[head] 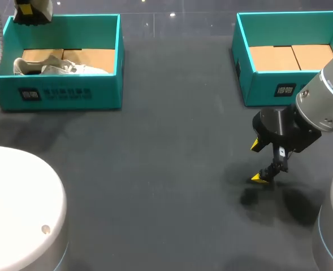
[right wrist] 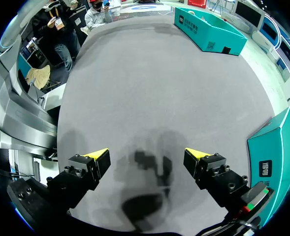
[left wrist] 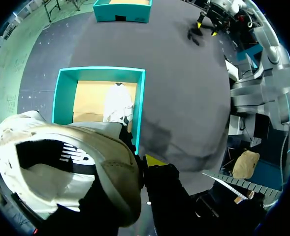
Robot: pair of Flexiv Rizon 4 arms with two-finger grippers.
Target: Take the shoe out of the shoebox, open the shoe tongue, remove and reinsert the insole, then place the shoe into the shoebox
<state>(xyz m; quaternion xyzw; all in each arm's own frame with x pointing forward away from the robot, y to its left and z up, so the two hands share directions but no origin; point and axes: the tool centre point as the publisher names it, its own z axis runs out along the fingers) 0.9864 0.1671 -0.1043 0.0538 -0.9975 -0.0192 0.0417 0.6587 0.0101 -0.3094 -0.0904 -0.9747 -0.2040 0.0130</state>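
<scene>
Above shoebox (left wrist: pixel 99 69), L gripper (left wrist: pixel 138 163) grips shoe (left wrist: pixel 61 147), one tip hidden; R gripper (right wrist: pixel 147 158) spread wide.

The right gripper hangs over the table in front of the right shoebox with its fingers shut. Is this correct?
Not quite: the right gripper hangs over the table in front of the right shoebox, but its fingers are open, wide apart, as the right wrist view shows.
</scene>
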